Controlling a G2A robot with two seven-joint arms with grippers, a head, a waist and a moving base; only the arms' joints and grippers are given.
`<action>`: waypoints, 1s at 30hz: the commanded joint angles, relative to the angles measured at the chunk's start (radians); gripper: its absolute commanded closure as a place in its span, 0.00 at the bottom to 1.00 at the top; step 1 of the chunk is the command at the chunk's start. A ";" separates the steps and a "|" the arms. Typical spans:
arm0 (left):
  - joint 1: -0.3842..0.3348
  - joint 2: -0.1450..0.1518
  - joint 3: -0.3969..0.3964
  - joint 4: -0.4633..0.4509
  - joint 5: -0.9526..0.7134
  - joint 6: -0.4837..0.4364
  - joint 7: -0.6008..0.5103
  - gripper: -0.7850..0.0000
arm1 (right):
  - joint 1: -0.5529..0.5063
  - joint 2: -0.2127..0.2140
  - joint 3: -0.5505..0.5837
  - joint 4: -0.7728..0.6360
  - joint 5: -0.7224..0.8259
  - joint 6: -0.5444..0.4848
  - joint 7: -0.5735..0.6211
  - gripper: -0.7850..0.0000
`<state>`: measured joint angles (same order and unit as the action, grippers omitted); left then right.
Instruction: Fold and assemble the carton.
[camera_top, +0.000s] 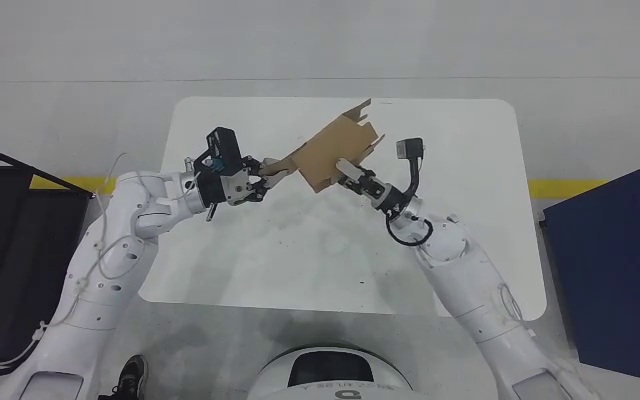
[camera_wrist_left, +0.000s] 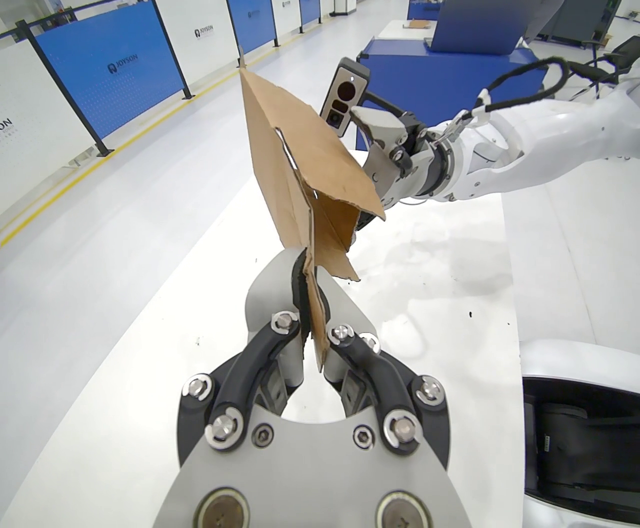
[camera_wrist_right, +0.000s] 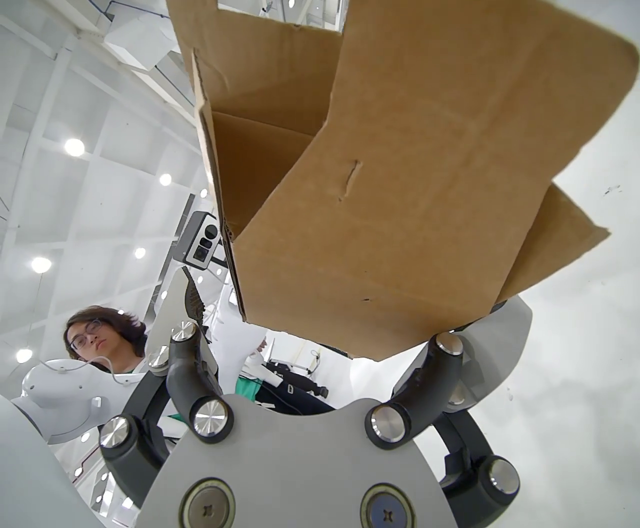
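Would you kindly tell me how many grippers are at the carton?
2. The left gripper is shut on one edge of the carton; the right gripper is at its opposite side, open, with the carton between its fingers.

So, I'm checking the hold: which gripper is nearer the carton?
Left. The left gripper is shut on one flap of the carton, touching it. The right gripper is at the carton's opposite side, jaws open around a panel; contact there is unclear.

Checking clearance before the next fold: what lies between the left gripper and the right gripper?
The carton spans that stretch: the left gripper pinches one flap end, and the right gripper meets its opposite side. The top view shows it.
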<state>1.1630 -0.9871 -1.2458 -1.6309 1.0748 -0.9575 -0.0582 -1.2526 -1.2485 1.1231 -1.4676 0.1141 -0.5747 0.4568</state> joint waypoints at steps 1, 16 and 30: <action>-0.001 0.000 0.002 0.003 -0.003 -0.003 -0.004 1.00 | 0.001 0.000 0.001 0.001 0.001 0.000 0.001 0.00; -0.019 -0.002 0.020 0.033 -0.011 -0.014 -0.012 1.00 | 0.008 -0.002 0.010 0.006 0.002 0.006 -0.001 0.03; -0.023 -0.001 0.026 0.050 -0.008 -0.029 -0.010 1.00 | 0.019 -0.005 0.010 0.013 0.002 0.011 0.000 0.40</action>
<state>1.1411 -0.9881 -1.2200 -1.5819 1.0667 -0.9858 -0.0686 -1.2351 -1.2530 1.1330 -1.4547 0.1161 -0.5629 0.4564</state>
